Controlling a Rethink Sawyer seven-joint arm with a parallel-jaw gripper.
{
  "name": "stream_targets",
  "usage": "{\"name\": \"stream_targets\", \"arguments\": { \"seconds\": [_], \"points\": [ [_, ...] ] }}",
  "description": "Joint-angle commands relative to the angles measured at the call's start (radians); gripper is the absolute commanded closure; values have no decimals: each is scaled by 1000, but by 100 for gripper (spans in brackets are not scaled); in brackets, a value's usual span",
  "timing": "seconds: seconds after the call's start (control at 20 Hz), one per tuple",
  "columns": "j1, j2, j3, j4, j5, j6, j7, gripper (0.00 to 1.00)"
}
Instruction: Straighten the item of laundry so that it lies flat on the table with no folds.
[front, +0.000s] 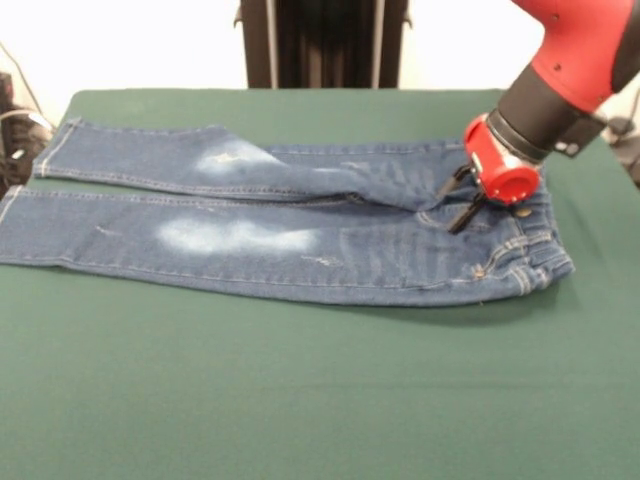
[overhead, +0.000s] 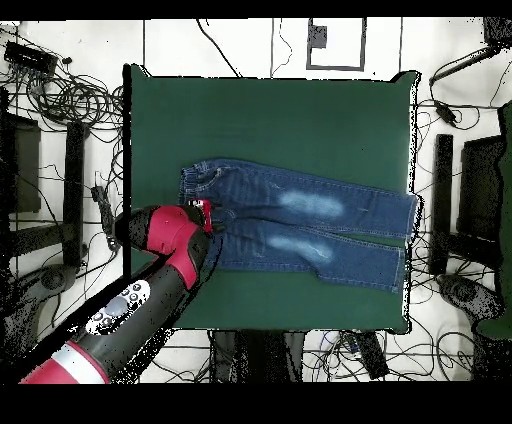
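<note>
Jeans (front: 280, 215) lay spread across the middle of the green table (front: 300, 400), their long axis running side to side in the front view, with the elastic waistband (front: 535, 255) at the picture's right and both leg hems reaching the table's left edge. The two legs lay side by side and close together, each showing a faded whitish patch on the thigh; the denim looked mostly flat, though some ripples showed around the crotch and hip, and the far leg angled a little away from the near one. The red and black arm came down from the upper right, and its gripper (front: 462, 203) hung right over the waist end, near the fly. Two dark fingers (front: 463, 216) showed below the red wrist, set apart in a moderately wide gap and holding nothing that I could see; whether their tips touched the cloth could not be told. In the overhead view the gripper (overhead: 203, 210) sat at the waistband side as well, with the legs stretching away from it toward the opposite edge. Judged from this, any smoothing pull would run along that long axis, away from the hems.
</note>
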Motion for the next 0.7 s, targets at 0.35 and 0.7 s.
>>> {"name": "stream_targets", "arguments": {
  "seconds": [0.35,0.7],
  "points": [
    [-70,-33,18,-75,-141,182,98,0],
    [-283,-239,32,107,-260,-13,-110,0]
  ]
}}
